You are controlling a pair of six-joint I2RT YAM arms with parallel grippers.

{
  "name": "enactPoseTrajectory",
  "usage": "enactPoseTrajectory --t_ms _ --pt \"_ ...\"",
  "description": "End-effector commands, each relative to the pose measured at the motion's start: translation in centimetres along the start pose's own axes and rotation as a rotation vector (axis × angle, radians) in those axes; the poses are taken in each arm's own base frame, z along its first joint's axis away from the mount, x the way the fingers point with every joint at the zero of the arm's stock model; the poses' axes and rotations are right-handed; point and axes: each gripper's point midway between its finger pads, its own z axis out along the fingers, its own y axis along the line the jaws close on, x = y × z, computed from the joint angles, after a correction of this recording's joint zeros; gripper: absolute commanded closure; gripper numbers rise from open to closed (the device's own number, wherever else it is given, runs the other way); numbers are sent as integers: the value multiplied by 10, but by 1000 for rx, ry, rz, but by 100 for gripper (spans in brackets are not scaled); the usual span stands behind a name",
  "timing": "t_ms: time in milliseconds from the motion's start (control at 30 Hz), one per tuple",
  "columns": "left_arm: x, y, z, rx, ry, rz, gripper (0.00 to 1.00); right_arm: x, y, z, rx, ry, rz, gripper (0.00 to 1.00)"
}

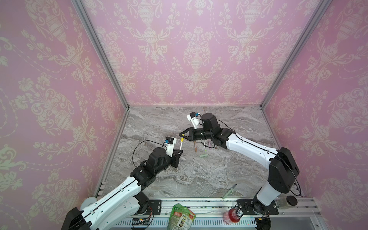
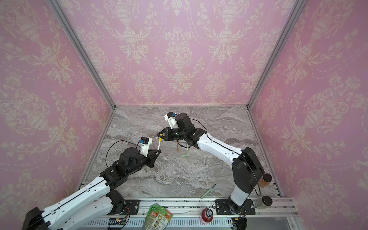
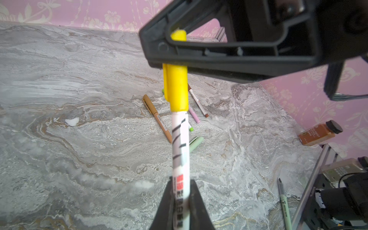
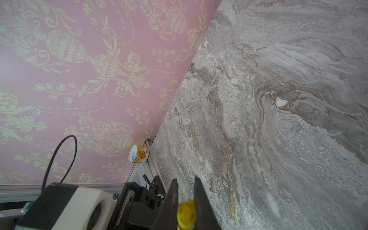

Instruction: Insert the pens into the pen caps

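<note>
Hiding yellow cap (image 3: 177, 89) partly: right fingers (image 3: 219, 57)

Counted six pens: white pen (image 3: 180, 151), tan pen (image 3: 159, 121), brown-ended pen (image 3: 198, 103), pink pen (image 3: 194, 116), lime-ended pen (image 3: 191, 129), pale green pen (image 3: 284, 205). Logged one yellow cap (image 3: 177, 87) and one pale green cap (image 3: 196, 143).

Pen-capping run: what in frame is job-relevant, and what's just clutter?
Job:
white pen in left gripper
yellow cap in right gripper
loose pale green cap
uncapped pale green pen
tan pen
pink pen

Lying about:
green pouch
red bottle
brown spice jar
black-lidded jar
</note>
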Motion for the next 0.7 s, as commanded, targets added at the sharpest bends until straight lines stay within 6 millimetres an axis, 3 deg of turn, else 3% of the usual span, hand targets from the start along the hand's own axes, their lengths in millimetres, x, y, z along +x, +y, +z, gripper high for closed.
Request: enactPoseTrajectory --t_ms 0,200,300,467,667 --pt "-112 -23 -27 31 -446 113 100 110 -22 27 53 327 93 100" --pt "-151 -24 -29 -28 -581 166 100 189 -28 51 32 453 216 100" --pt "-162 -27 -25 -39 -599 196 100 209 -28 57 30 477 241 100" --pt "-171 -27 -25 -57 -626 217 100 213 -27 61 25 466 267 100" --pt "-165 -22 -26 -69 -602 198 100 206 -25 61 25 459 264 100"
